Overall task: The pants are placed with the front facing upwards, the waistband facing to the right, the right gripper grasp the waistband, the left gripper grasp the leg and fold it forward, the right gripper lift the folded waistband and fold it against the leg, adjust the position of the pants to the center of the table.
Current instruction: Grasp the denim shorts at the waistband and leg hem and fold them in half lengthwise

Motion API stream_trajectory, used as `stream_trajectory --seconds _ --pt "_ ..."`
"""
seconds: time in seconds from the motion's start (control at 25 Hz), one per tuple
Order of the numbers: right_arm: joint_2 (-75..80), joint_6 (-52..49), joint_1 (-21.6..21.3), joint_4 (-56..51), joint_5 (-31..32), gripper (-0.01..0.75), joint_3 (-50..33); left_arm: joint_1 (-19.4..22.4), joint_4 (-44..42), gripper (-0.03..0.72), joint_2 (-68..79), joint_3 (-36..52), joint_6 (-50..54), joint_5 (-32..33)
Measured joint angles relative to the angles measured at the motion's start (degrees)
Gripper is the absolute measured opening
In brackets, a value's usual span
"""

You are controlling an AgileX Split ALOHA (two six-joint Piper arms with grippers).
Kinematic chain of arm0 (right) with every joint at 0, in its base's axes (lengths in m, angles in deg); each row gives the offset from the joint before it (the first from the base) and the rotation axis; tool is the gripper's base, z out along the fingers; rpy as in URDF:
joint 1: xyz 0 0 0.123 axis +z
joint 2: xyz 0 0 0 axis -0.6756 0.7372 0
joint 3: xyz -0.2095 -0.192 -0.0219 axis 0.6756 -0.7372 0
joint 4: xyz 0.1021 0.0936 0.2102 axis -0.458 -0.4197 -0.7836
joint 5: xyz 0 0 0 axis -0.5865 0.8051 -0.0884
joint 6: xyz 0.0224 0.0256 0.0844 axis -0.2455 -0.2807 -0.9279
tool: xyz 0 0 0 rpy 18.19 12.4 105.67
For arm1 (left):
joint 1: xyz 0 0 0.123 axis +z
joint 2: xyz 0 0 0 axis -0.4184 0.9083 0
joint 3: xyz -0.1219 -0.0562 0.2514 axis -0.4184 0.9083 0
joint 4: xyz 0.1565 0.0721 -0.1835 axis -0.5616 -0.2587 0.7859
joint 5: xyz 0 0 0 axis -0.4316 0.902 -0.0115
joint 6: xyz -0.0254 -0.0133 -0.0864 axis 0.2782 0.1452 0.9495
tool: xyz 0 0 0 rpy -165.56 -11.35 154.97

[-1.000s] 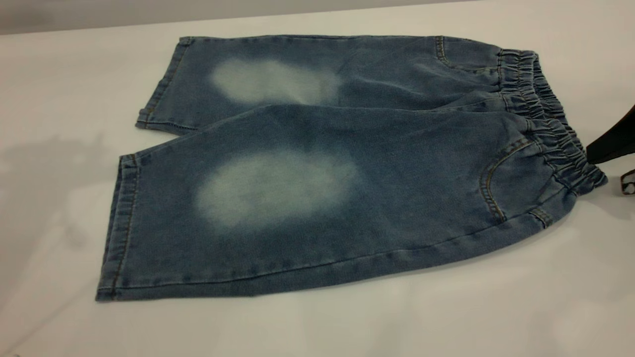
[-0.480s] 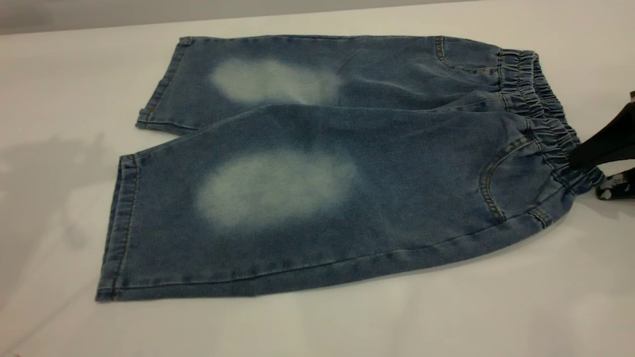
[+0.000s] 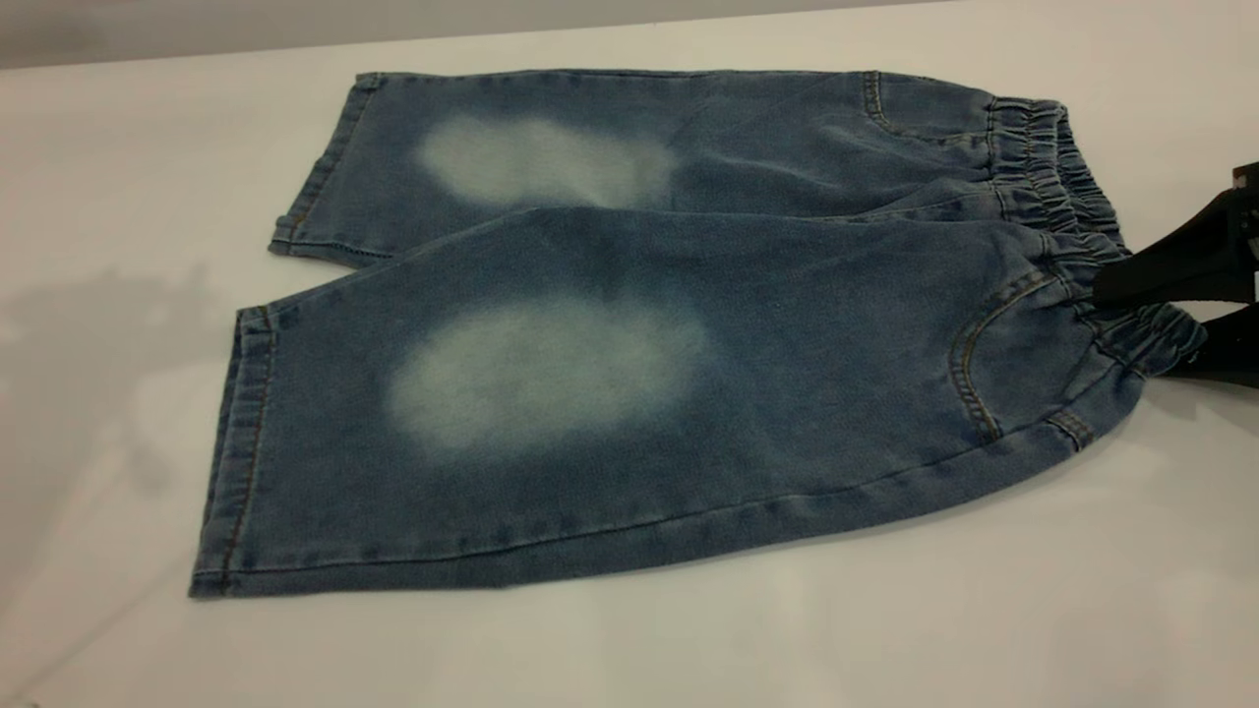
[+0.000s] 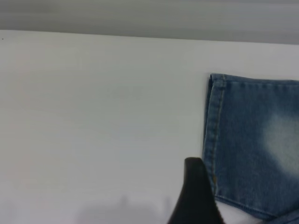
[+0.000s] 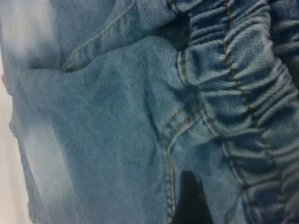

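Denim first: from the exterior view, your pants (image 3: 629, 324) lie flat and unfolded on the table (image 3: 689, 649), waistband (image 3: 1072, 206) out at 3 o'clock, legs toward 9. The right gripper (image 3: 1166, 320) straddles the band with its jaws spread, one above, one below, likely so it can pinch. Left wrist view: the left gripper (image 4: 196, 196) hangs beside the leg hem; can't tell its opening. Right wrist view shows ruched elastic close up.
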Motion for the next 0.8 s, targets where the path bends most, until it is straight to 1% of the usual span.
stream_trajectory --seconds 0.4,0.52,0.6,0.8 --pt "0.0 -0.2 0.0 -0.6 0.6 0.428 0.0 0.0 0.0 0.464 0.0 0.0 0.0 0.4" --pt "0.0 -0.2 0.0 -0.4 0.7 0.395 0.0 0.0 0.0 0.464 0.0 0.0 0.0 1.0" --pt "0.0 -0.2 0.0 -0.3 0.7 0.330 0.0 0.0 0.0 0.464 0.0 0.0 0.0 1.6" --pt "0.0 -0.2 0.0 0.3 1.1 0.096 0.0 0.0 0.0 0.464 0.0 0.0 0.0 5.2"
